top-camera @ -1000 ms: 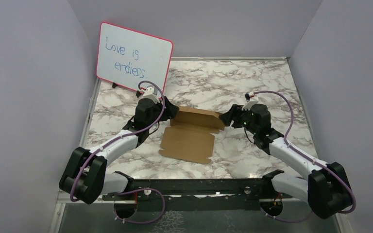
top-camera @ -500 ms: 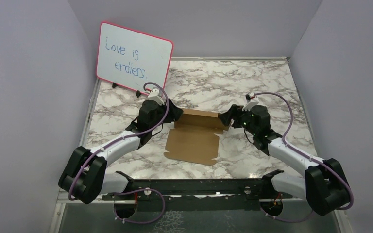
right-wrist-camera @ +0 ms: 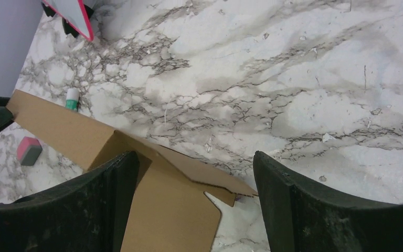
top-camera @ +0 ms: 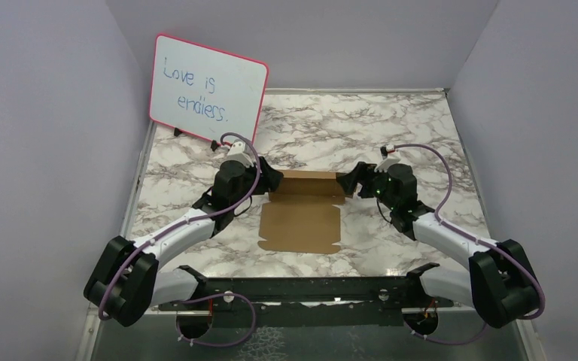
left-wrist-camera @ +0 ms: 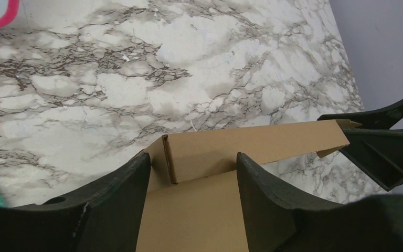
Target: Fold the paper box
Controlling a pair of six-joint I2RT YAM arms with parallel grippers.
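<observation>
Top external view: The paper box point(top-camera: 299, 226) lies near the middle of the surface point(top-camera: 391, 128), closer to the near edge than the far one. Its main panel is flat. The back flap point(top-camera: 305, 183) stands raised along the far side. The long axis of that flap runs left to right, parallel to the far edge, and the flat panel points toward the near edge. The left claw point(top-camera: 269, 180) sits at the flap's left end and the right claw point(top-camera: 346, 183) at its right end. Both appear about equally near. A whiteboard point(top-camera: 207, 89) stands at the far left corner, well apart from the box.

Left wrist view: The left claw's jaws stand apart and straddle the box's left far corner. Nothing is pinched. Whether a finger point(left-wrist-camera: 116, 202) brushes the cardboard cannot be told with certainty. The flap stretches away toward the right claw.

Right wrist view: The right claw's jaws stand wide apart and hold nothing. The box's right end lies between and below them. A small glue stick point(right-wrist-camera: 72, 98) and a pink eraser point(right-wrist-camera: 29, 149) lie beyond the flap.

Judgement: The next move depends on both claws acting on opposite ends of the same left-to-right fold line.
</observation>
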